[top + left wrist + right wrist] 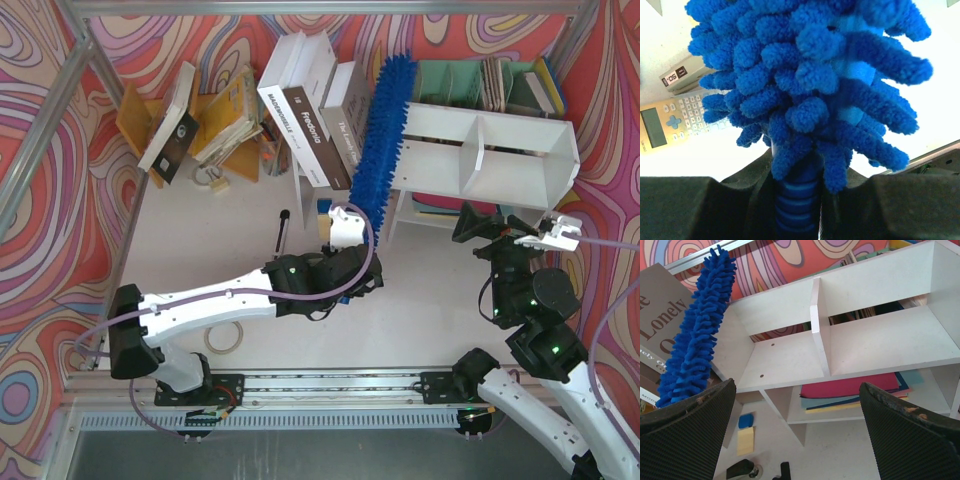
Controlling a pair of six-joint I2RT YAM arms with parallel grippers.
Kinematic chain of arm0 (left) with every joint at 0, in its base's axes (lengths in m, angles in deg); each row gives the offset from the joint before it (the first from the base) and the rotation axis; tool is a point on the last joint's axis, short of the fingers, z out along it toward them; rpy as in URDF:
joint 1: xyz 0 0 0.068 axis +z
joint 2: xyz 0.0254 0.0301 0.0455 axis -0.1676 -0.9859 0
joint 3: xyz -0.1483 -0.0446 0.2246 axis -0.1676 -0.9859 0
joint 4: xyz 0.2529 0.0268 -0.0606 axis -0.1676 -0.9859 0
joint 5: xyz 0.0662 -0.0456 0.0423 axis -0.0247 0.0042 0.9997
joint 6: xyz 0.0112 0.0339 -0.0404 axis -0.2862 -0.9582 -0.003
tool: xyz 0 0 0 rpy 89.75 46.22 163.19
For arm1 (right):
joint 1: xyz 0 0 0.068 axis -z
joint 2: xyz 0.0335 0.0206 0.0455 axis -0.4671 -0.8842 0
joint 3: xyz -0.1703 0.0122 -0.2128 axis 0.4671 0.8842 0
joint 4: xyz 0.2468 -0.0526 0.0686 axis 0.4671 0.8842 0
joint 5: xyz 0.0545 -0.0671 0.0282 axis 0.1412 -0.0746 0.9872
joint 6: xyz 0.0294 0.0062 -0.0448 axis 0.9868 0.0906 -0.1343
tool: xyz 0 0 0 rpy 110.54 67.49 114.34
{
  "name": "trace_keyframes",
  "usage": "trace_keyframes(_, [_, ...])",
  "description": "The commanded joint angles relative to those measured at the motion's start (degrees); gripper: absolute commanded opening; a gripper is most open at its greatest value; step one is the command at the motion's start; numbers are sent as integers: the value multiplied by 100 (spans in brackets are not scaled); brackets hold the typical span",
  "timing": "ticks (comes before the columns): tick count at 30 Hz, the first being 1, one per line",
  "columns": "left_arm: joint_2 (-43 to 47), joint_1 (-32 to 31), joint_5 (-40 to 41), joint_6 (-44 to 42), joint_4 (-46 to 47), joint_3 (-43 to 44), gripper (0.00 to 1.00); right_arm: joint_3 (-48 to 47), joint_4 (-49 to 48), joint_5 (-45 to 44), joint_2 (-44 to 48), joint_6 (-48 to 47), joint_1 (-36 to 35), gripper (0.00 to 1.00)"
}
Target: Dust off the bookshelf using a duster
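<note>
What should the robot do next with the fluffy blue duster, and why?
Probably swing the duster to the right, into the left compartment of the bookshelf. The left claw is shut on the handle, but the fluffy head stands beside the bookshelf's left end, outside both compartments, so it isn't wiping the inside surfaces yet.

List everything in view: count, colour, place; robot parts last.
white wooden divided bookshelf: one, white, far right
long fluffy blue duster: one, blue, at bookshelf's left end
teal file organiser: one, teal, behind bookshelf
orange wooden book rack: one, orange, far left
leaning hardback books: several, white and brown, left of duster
flat stacked folders: several, pink, blue, yellow, under bookshelf
pale tape roll: one, cream, near left arm
gold calculator: one, gold, on table
left gripper: one, black, shut on duster handle
right gripper: one, black, open, facing bookshelf
</note>
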Motion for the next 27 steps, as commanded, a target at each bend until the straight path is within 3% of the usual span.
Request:
trace_keyframes(1, [224, 35, 162, -115, 60, -1, 0, 35, 102, -61, -45, 20, 23, 99])
trace_keyframes(9, [604, 35, 529, -289, 224, -46, 0, 36, 119, -75, -32, 39, 28, 99])
trace_keyframes(15, [534, 32, 340, -319, 293, -132, 0, 36, 120, -73, -12, 38, 23, 99])
trace_keyframes(18, [850, 15, -50, -840, 800, -361, 0, 29, 120, -63, -8, 25, 23, 99])
trace_keyframes(27, [2364, -106, 760, -2112, 2046, -1756, 0, 35, 120, -77, 8, 19, 23, 99])
